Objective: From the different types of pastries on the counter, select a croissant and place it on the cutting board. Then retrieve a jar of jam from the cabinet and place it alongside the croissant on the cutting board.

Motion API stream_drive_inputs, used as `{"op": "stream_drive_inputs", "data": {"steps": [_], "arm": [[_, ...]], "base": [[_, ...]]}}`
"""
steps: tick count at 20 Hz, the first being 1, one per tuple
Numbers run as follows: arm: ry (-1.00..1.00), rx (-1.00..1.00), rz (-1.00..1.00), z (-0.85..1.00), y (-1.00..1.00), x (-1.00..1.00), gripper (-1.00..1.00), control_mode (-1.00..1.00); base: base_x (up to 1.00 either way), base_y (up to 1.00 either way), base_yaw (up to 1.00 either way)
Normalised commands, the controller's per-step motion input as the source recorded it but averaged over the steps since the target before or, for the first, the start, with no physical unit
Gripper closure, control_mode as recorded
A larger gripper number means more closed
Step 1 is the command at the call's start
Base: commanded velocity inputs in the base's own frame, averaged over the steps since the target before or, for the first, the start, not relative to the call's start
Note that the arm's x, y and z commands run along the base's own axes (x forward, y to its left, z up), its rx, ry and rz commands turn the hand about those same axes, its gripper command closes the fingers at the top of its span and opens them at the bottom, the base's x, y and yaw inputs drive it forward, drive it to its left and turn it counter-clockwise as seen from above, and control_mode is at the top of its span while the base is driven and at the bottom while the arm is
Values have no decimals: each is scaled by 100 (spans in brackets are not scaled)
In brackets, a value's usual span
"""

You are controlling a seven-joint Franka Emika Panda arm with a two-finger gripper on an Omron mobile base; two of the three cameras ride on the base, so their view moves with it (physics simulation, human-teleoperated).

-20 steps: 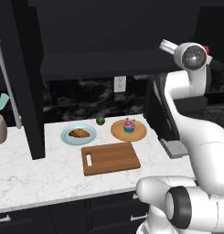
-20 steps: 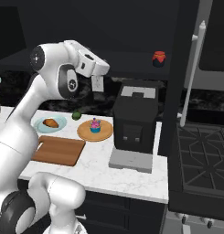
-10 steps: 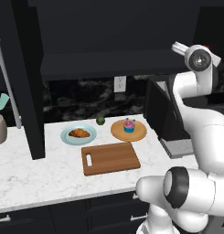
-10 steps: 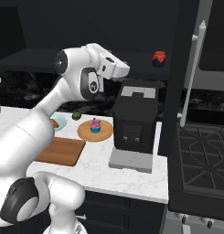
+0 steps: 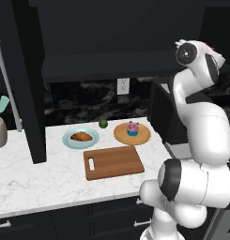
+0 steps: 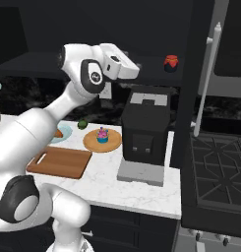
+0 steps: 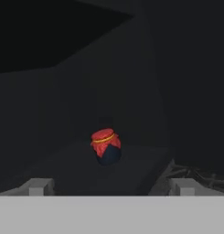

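The red jar of jam (image 7: pixel 105 146) with a dark body stands on the dark shelf of the black cabinet (image 6: pixel 156 74), straight ahead of my open gripper (image 7: pixel 111 186) and some way off. Both fingertips (image 7: pixel 40 186) are spread wide with nothing between them. From the right base, my hand (image 6: pixel 123 61) sits left of the jar (image 6: pixel 171 62) at shelf height. The croissant (image 5: pixel 81 137) lies on a light blue plate (image 5: pixel 69 140). The wooden cutting board (image 5: pixel 114 162) lies bare on the marble counter (image 5: pixel 41 178). The cupcake (image 5: pixel 132 128) stands on a round wooden plate.
A small green fruit (image 5: pixel 103 123) sits between the two plates. A black coffee machine (image 6: pixel 145 129) stands on the counter under the jar's shelf. A black stove (image 6: pixel 215 167) is to the right. A black post (image 5: pixel 29 93) rises at the counter's left.
My arm has swung to the right and the hand has moved along the shelf towards the jar. The pastries and the board have not moved.
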Motion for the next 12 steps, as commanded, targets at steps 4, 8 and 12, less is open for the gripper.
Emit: {"op": "stream_drive_inputs", "data": {"steps": [4, 8, 12], "arm": [[0, 0, -17, 0, 0, 23, -100, -100], [3, 3, -3, 0, -10, 5, -100, -100], [8, 12, 4, 0, -48, 0, -100, -100]], "base": [[0, 0, 0], [0, 0, 0], [0, 0, 0]]}}
